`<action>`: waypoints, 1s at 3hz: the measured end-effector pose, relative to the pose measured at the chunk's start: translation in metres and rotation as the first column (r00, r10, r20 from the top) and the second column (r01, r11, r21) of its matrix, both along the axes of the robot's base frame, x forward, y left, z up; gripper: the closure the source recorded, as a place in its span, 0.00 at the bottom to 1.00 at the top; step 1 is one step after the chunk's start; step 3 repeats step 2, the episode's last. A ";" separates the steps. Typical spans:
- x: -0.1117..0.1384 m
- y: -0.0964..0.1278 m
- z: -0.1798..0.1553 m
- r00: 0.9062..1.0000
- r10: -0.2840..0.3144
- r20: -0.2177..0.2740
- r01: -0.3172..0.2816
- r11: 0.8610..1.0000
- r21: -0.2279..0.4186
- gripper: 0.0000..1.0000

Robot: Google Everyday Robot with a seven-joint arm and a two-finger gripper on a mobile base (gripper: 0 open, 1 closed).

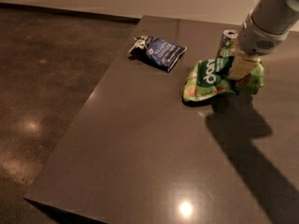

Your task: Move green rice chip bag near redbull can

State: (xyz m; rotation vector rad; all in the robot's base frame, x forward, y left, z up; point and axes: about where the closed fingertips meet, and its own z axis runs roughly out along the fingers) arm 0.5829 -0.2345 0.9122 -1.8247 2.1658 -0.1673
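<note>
At table [140, 148] far right: gripper [243, 68] releasing green rice chip bag [208, 80] from above, redbull can [227, 42] just behind.

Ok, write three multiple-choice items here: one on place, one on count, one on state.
1. The can stands: A) right behind the green bag; B) at the near edge; C) on the floor.
2. Bags on the table: A) one; B) two; C) four.
3. The gripper: A) is releasing the green bag; B) hangs open above the floor; C) holds the can.
Key: A, the can rises just beyond the bag; B, one green bag, one blue bag; A, it is releasing the bag's right side.
</note>
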 end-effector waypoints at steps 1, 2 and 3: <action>-0.003 -0.001 -0.003 1.000 0.015 0.000 -0.015 1.000 -0.023 0.00; -0.003 -0.001 -0.003 1.000 0.015 0.000 -0.015 1.000 -0.023 0.00; -0.003 -0.001 -0.003 1.000 0.015 0.000 -0.015 1.000 -0.023 0.00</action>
